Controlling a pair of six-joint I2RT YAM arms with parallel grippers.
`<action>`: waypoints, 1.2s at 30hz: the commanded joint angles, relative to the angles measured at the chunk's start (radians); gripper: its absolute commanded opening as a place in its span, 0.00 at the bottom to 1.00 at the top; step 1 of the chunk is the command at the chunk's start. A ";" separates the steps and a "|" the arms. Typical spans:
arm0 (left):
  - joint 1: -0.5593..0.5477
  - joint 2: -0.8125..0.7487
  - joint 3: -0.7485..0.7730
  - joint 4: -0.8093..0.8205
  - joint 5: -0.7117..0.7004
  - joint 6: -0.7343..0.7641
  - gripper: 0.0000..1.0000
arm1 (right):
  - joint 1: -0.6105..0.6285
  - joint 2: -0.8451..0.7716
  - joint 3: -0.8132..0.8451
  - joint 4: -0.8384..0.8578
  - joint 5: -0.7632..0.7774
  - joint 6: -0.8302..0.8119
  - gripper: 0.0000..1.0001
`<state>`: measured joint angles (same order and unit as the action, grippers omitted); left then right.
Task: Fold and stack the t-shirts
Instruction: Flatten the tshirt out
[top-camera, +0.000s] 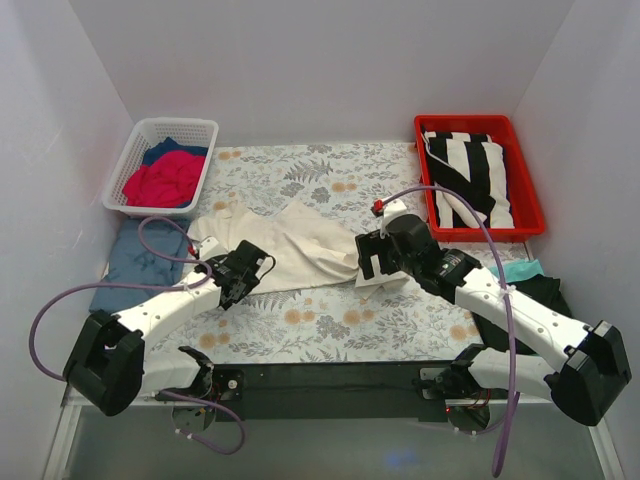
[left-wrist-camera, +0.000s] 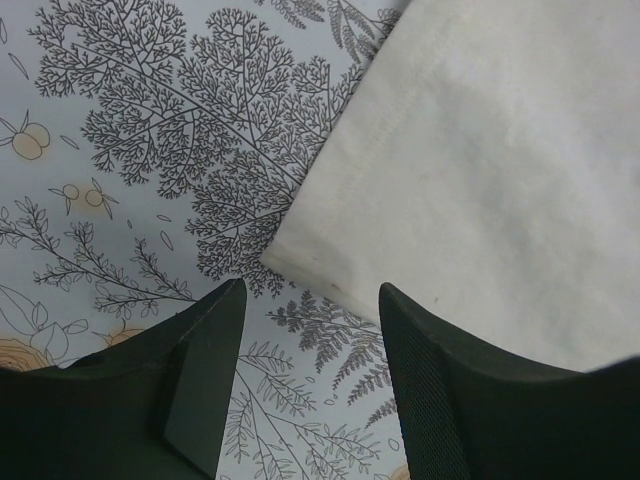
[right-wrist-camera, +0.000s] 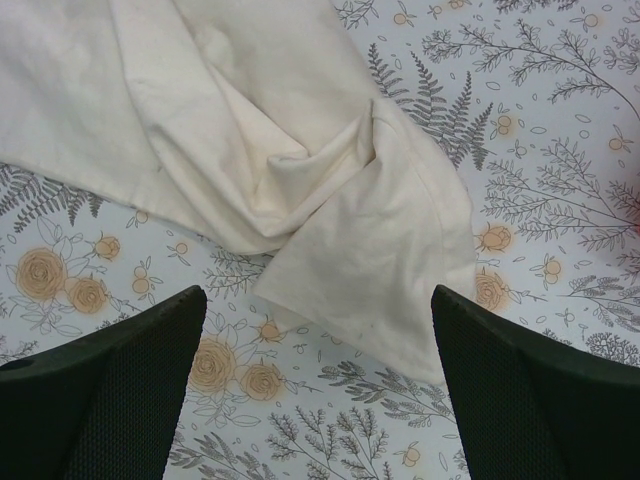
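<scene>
A cream t-shirt (top-camera: 300, 245) lies rumpled across the middle of the floral table cover. My left gripper (top-camera: 243, 277) hovers open over its near-left corner; in the left wrist view the cloth corner (left-wrist-camera: 300, 262) lies just beyond my spread fingertips (left-wrist-camera: 312, 300). My right gripper (top-camera: 372, 262) is open over the shirt's right end; in the right wrist view a sleeve flap (right-wrist-camera: 380, 270) lies between my wide-open fingers (right-wrist-camera: 318, 300). Both grippers hold nothing. A red shirt (top-camera: 165, 180) and a navy one (top-camera: 172, 151) sit in the white basket.
A white basket (top-camera: 140, 140) stands at the back left. A red tray (top-camera: 525, 190) at the back right holds black-and-white striped cloth (top-camera: 470, 175). A blue folded cloth (top-camera: 135, 262) lies at the left edge. Teal (top-camera: 515, 270) and black cloth (top-camera: 535, 290) lie at the right.
</scene>
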<state>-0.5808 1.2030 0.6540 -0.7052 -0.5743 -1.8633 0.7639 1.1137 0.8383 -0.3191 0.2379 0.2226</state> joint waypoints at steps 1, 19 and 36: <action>0.012 0.019 -0.017 0.041 0.002 -0.017 0.54 | 0.006 -0.021 -0.022 0.051 -0.002 0.027 0.98; 0.056 0.198 -0.048 0.145 0.053 -0.004 0.06 | 0.006 -0.124 -0.111 0.049 0.049 0.064 0.98; 0.062 -0.168 0.487 -0.177 -0.274 0.174 0.00 | 0.006 -0.189 -0.237 0.037 0.187 0.135 0.87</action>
<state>-0.5255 1.0588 1.0725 -0.8062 -0.7273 -1.7565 0.7662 0.9039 0.5835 -0.3180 0.4164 0.3359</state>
